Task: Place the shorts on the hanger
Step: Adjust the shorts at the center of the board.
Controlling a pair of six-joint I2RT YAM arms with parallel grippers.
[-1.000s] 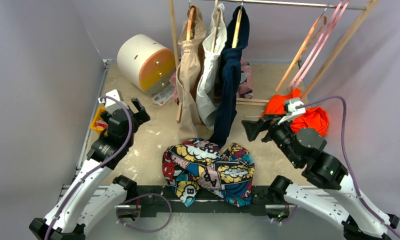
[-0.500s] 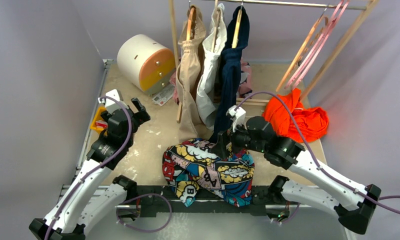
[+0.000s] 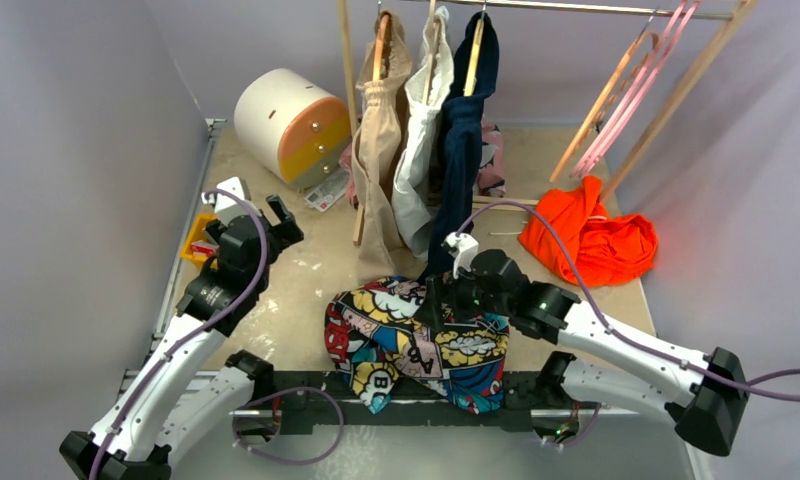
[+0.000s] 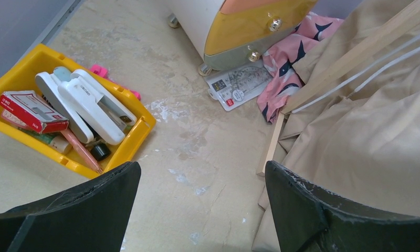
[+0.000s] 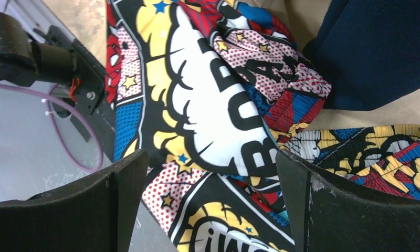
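The comic-print shorts (image 3: 396, 340) lie crumpled on the table's near edge, between the two arm bases. My right gripper (image 3: 438, 298) hovers over their upper middle, open. In the right wrist view its fingers straddle the printed fabric (image 5: 208, 105) without touching it, and the right gripper (image 5: 210, 157) holds nothing. My left gripper (image 3: 281, 222) is open at the left, and the left wrist view shows bare table between the yellow bin and the beige garment. The peach-orange hanger (image 3: 601, 105) hangs on the rail at the back right.
A wooden rack holds beige (image 3: 381, 160), white (image 3: 416, 150) and navy (image 3: 461, 150) garments on hangers. Pink hangers (image 3: 656, 55) hang at its right end. An orange garment (image 3: 596, 235) lies at the right. A white-and-orange drawer unit (image 3: 291, 120) and a yellow bin (image 4: 139, 131) are at the left.
My right arm swung left from beside the orange garment to above the shorts and came lower over them. The left arm barely shifted.
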